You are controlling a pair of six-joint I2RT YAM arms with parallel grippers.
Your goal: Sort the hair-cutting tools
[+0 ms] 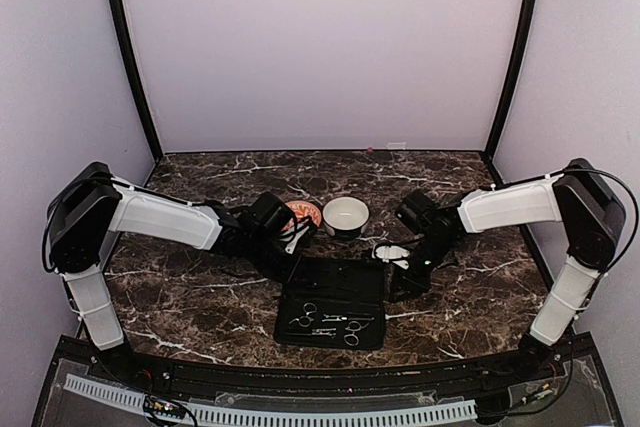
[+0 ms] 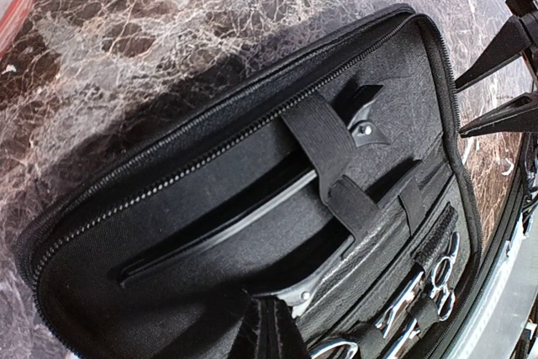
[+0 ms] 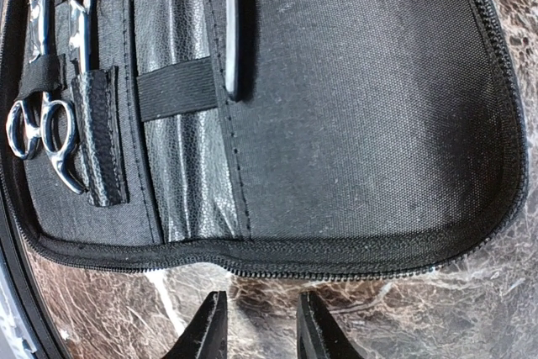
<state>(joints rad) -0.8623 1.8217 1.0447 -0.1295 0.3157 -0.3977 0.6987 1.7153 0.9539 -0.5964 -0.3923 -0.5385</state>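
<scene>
The black case (image 1: 332, 287) lies open in the middle of the table. Several silvery scissors (image 1: 330, 324) sit strapped in its near half; they also show in the right wrist view (image 3: 42, 124) and the left wrist view (image 2: 429, 283). A slim dark stick with a silvery edge (image 2: 244, 220) lies under an elastic strap in the far half. My left gripper (image 1: 293, 265) is over the case's far left part; its fingers (image 2: 271, 325) are pressed together at the silvery riveted end of that stick. My right gripper (image 3: 261, 325) is open and empty over the marble just off the case's right edge (image 1: 398, 282).
An orange-patterned bowl (image 1: 303, 212) and a white bowl (image 1: 345, 215) stand just behind the case. A small white piece is part of the right arm's gripper. The zipper rim (image 3: 277, 262) runs right in front of my right fingers. Dark marble surrounds the case.
</scene>
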